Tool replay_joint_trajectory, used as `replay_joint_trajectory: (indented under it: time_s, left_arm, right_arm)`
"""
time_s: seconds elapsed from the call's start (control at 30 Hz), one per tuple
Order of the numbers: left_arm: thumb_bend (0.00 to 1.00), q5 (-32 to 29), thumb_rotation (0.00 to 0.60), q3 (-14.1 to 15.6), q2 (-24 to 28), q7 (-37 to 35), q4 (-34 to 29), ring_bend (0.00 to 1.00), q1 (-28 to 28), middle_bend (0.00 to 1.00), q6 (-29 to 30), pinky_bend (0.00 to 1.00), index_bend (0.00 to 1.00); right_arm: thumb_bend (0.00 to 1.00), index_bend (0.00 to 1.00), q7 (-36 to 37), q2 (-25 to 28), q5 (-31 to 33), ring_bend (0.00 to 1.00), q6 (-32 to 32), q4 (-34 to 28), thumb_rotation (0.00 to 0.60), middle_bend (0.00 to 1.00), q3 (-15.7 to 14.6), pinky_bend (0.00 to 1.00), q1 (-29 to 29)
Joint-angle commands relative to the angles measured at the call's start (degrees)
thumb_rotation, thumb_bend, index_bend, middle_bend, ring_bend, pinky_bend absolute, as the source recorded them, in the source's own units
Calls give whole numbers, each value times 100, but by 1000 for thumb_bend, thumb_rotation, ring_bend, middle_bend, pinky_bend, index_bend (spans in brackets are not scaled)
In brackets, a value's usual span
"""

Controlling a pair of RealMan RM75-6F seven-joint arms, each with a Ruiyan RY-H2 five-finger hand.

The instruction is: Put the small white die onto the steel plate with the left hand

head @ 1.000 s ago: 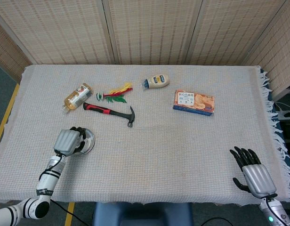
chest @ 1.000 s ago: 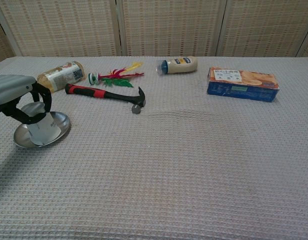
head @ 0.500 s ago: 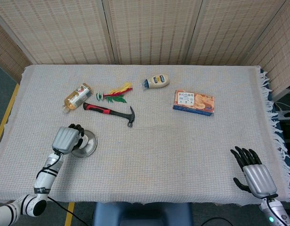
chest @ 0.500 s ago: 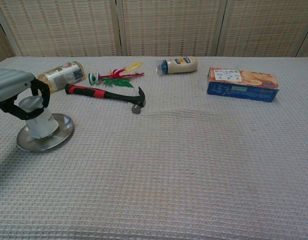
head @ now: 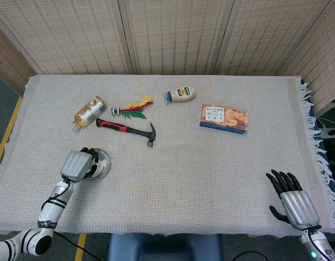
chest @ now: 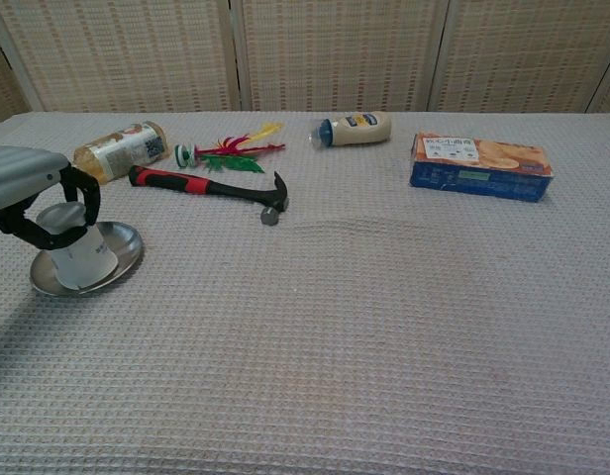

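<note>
1. Head view: the left hand (head: 79, 165) is seen at the table's near-left, knuckles up, fingers curled down over the steel plate (head: 104, 161). Only the plate's right part shows past the hand.
2. Head view: the small white die can't be made out; it is hidden under the hand.
3. Head view: the right hand (head: 292, 202) is seen at the near-right corner of the table (head: 189, 163), fingers spread apart, nothing held.
4. Head view, further back, L to R: a jar (head: 90, 112) lying on its side, a feathered shuttlecock (head: 132, 107), a red-and-black hammer (head: 127, 129) just in front of those two, a squeeze bottle (head: 181, 93) on its side, and a blue-and-orange box (head: 224, 118) well apart to the right.
5. Chest view: the left hand (chest: 28, 193) is seen at the left edge, its dark fingers (chest: 85, 198) curved down around a white object (chest: 72, 247) that rests on the steel plate (chest: 122, 247). The object looks more like an upside-down cup than a plain cube; whether it is the die can't be told for sure.
6. Chest view: whether the fingers actually clamp the white object or only ring it can't be told; they look touching at its top.
7. Chest view: the plate lies flat on the cloth, near the hammer's (chest: 211, 188) grip end and in front of the jar (chest: 122, 149). The right hand isn't seen here.
</note>
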Motion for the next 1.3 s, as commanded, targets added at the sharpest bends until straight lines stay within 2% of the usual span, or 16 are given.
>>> replay_joint_trajectory:
  time_s: [0.03, 0.2, 0.27, 0.37, 0.63, 0.87, 1.13, 1.3]
  left_arm:
    - [534, 104, 600, -1, 34, -93, -8, 546, -10, 618, 37, 796, 522]
    - [534, 144, 600, -39, -70, -18, 244, 546, -13, 619, 169, 796, 525]
    - [534, 42, 600, -51, -191, 395, 691, 546, -48, 618, 189, 796, 525]
    - [534, -16, 600, -66, -316, 541, 857, 546, -31, 613, 258, 795, 525]
    - [535, 44, 600, -28, -179, 258, 544, 546, -17, 618, 160, 796, 526]
    - [534, 17, 600, 30, 256, -523, -157, 548, -64, 621, -365, 796, 526]
    - [536, 170, 600, -37, 204, -747, 96, 548, -39, 623, -121, 796, 528]
    - [537, 301, 600, -63, 236, -742, 140, 548, 142, 624, 366, 796, 529]
  right_arm:
    - [206, 0, -4, 0, 1, 0, -9, 0, 600, 0, -2, 0, 4]
    - [205, 0, -1, 0, 0, 0, -2, -1, 600, 0, 2, 0, 2]
    - [205, 0, -10, 2, -9, 0, 16, -8, 600, 0, 1, 0, -7]
    - [206, 0, -26, -5, -20, 0, 12, -11, 600, 0, -8, 0, -10]
    - [205, 0, -30, -10, -35, 0, 5, -16, 600, 0, -15, 0, -10]
    - [206, 0, -13, -7, -24, 0, -6, -4, 600, 0, -9, 0, -7]
    - [205, 0, -21, -7, -14, 0, -9, -7, 600, 0, -6, 0, -9]
    - [206, 0, -33, -12, -14, 0, -16, -9, 600, 0, -9, 0, -8]
